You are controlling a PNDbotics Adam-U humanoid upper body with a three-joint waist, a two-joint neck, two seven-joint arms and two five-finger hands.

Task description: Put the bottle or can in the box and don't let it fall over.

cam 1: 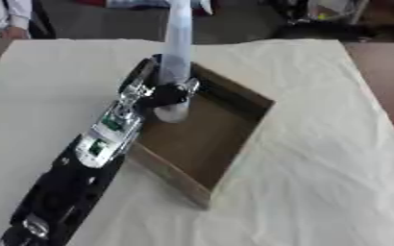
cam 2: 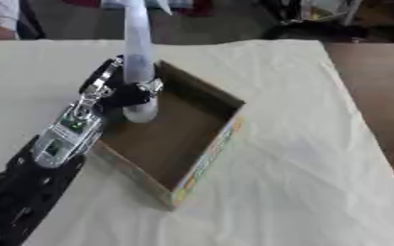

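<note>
A: Left robot hand (cam 1: 165, 94) wrapped round the lower part of a tall pale bottle (cam 1: 177, 53), fingers curled on it. Upright, barely tilted.

B: And the bottle's base? Down inside the box (cam 1: 234, 158), at the far-left corner, hard by the wall. Touching the floor or hanging just above it — impossible to say from here.

A: Box open-topped, shallow, brown, sitting askew on the cloth-covered desk (cam 1: 335, 144). Nothing else inside, as far as visible.

B: So, most of the job looking done: carried over the rim, lowered in. Left to do, at a guess: settle the base flat, open the fingers, draw away without nudging it.

A: Risky bit, that. Tall, narrow thing, easily toppled.

B: Right robot hand? Nowhere in either view.
</note>
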